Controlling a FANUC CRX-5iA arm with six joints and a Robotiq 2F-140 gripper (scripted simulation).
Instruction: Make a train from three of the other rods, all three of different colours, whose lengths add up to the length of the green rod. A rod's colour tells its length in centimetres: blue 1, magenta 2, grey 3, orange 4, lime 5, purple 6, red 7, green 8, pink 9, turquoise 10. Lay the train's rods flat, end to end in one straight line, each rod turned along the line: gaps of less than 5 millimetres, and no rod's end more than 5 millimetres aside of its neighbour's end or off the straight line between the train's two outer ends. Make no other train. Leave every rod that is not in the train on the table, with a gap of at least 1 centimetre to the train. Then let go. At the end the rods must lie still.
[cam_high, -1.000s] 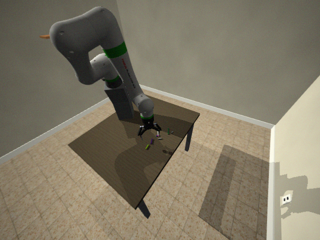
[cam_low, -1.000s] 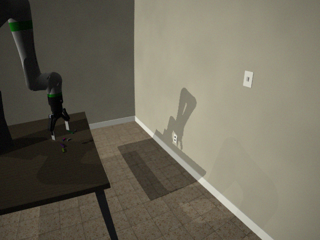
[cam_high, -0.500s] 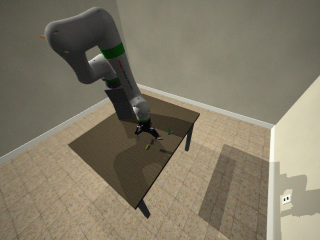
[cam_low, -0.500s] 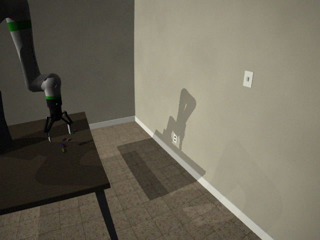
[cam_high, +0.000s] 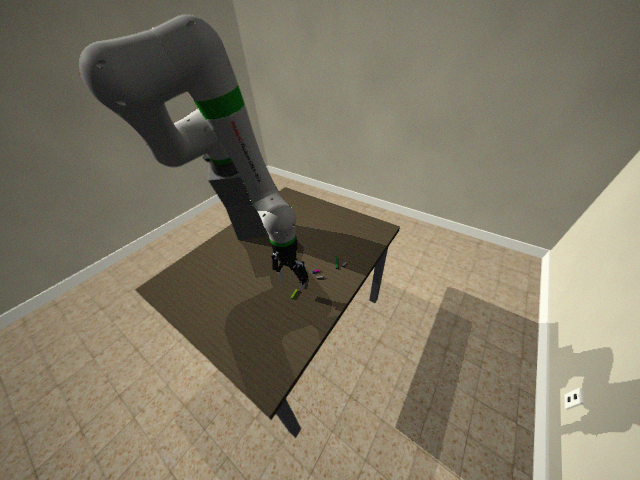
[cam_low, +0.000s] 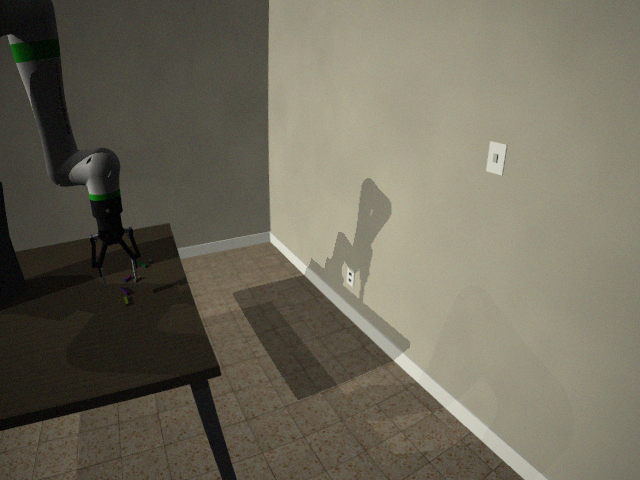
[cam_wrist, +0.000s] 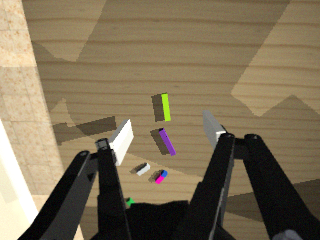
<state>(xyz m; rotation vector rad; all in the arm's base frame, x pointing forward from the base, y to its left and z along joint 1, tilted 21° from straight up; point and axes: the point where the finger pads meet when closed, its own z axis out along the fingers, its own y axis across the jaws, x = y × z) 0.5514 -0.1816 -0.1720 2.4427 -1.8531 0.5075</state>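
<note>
My gripper hangs low over the table with its fingers partly apart and nothing between them. In the wrist view a purple rod lies flat on the table below the gap between the fingertips. A lime rod lies just beyond it. A short grey rod lies beside a blue rod that touches a magenta rod. The green rod lies further back, mostly hidden in the wrist view.
The rods lie near the right edge of the dark wooden table. Another grey rod lies beside the green rod. The arm's base stands at the table's back.
</note>
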